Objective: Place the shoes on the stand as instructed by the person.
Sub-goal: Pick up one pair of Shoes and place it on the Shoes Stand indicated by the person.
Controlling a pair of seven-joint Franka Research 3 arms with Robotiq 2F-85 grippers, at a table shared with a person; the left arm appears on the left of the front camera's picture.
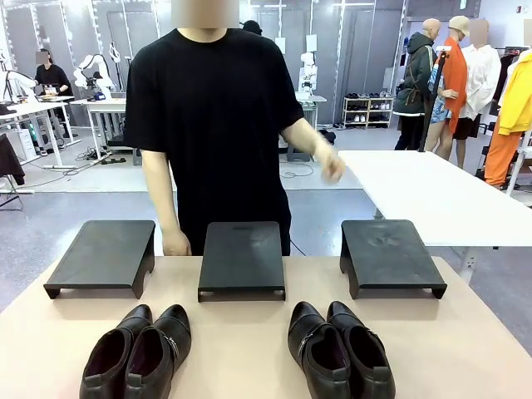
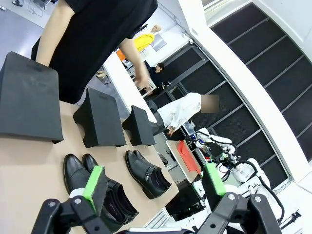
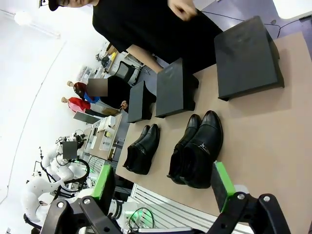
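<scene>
Gaping left pincer (image 2: pixel 155 180), right pincer (image 3: pixel 163 183); front: person's hand (image 1: pixel 332 168) midair.

The person (image 1: pixel 208 141) wears a plain black short-sleeved T-shirt (image 1: pixel 224 91).

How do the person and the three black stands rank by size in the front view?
1. Person.
2. Left stand and right stand: they look about alike, so no ranking between them.
3. Middle stand: looks narrower, though that may be just the viewing angle.
</scene>
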